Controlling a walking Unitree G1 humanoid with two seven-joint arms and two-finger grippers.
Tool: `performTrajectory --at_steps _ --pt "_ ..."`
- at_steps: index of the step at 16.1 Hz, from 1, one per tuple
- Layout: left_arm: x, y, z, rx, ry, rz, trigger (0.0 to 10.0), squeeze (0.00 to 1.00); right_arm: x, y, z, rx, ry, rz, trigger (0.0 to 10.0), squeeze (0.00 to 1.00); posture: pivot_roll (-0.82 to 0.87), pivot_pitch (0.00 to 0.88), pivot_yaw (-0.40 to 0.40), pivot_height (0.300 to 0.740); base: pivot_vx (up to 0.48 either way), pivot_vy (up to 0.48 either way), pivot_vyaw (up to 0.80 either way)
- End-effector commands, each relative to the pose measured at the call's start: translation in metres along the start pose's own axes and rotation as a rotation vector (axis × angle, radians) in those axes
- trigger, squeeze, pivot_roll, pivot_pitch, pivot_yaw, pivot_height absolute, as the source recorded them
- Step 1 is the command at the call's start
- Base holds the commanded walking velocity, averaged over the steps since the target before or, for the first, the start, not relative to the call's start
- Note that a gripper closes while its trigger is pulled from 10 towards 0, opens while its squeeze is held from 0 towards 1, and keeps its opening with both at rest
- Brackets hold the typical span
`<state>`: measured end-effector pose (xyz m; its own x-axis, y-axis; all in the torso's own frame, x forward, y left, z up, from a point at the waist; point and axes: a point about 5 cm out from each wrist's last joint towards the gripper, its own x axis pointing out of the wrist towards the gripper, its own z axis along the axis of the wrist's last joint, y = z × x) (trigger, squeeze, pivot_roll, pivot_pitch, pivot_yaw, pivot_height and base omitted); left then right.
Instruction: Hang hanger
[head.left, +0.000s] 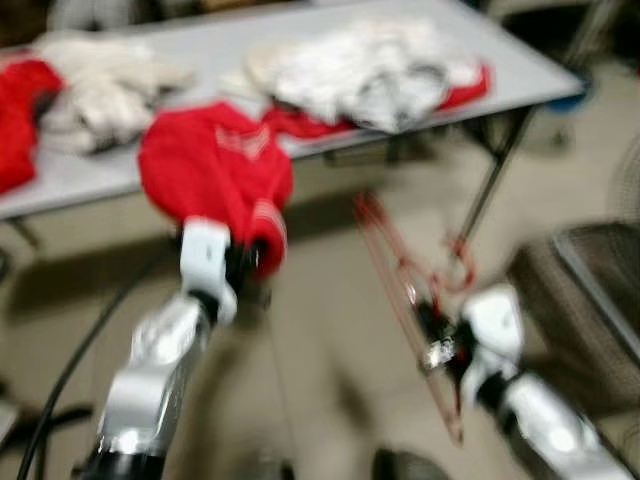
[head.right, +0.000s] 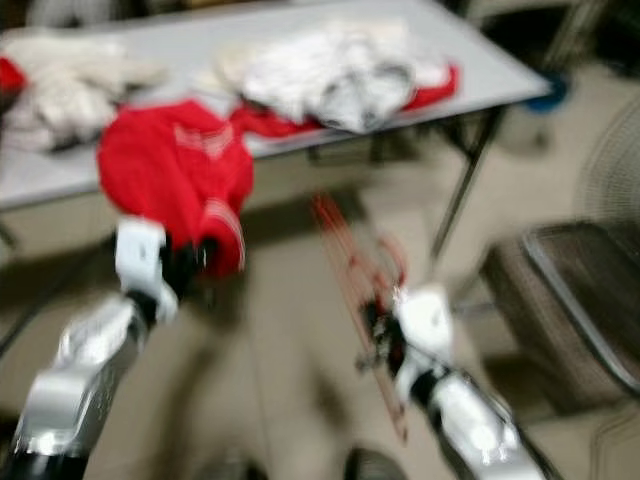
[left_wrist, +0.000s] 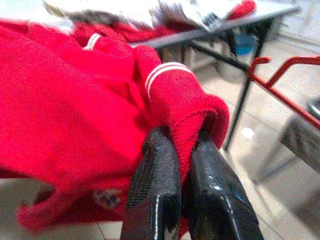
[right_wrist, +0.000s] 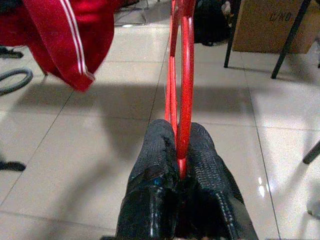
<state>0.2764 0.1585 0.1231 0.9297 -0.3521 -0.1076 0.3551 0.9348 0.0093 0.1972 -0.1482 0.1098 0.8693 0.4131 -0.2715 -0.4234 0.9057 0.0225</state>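
Note:
My left gripper (left_wrist: 181, 150) is shut on the cuff of a red sweater (head.left: 215, 165) with white stripes, holding it up in front of the table edge. The sweater (left_wrist: 75, 100) bunches over the black fingers (left_wrist: 155, 170). My right gripper (right_wrist: 179, 145) is shut on a red wire hanger (head.left: 400, 285), pinched between its fingers (right_wrist: 207, 165). The hanger (right_wrist: 185, 60) sticks up and slants to the left, with its hook (head.left: 462, 265) curling near the table leg. The head views are blurred.
A grey folding table (head.left: 540, 70) stands ahead with white and red clothes (head.left: 360, 70) heaped on it and black legs (head.left: 495, 175) below. A dark chair or basket (head.left: 585, 300) is at the right. A cardboard box (right_wrist: 272, 25) rests on the tiled floor.

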Motion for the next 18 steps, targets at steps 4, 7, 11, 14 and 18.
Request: performTrajectory --at_steps 4,7,11,14,18 --pt "-0.013 -0.02 -0.042 0.115 0.28 -0.249 0.0 0.0 -0.005 -0.002 -0.013 -0.026 0.087 -0.013 10.0 0.0 -0.08 0.149 0.073 0.74 0.0 0.0 0.0" --pt "0.005 -0.016 -0.06 0.135 0.374 -0.208 0.0 0.0 -0.006 -0.009 -0.021 -0.035 0.128 -0.029 10.0 0.0 -0.1 0.129 0.061 0.74 0.0 0.0 0.0" --pt "0.053 -0.006 -0.043 0.069 0.365 -0.073 0.0 0.0 -0.011 -0.025 -0.014 -0.079 0.119 -0.026 10.0 0.0 -0.11 0.119 0.095 0.74 0.0 0.0 0.0" --pt "0.077 -0.01 -0.021 0.013 0.33 -0.066 0.0 0.0 -0.013 -0.022 -0.002 -0.087 0.057 0.055 10.0 0.0 -0.11 0.117 0.127 0.74 0.0 0.0 0.0" --pt "0.093 -0.01 -0.003 0.034 0.305 -0.058 0.0 0.0 -0.023 -0.002 0.004 -0.11 0.037 0.28 10.0 0.0 -0.1 0.12 0.15 0.74 0.0 0.0 0.0"
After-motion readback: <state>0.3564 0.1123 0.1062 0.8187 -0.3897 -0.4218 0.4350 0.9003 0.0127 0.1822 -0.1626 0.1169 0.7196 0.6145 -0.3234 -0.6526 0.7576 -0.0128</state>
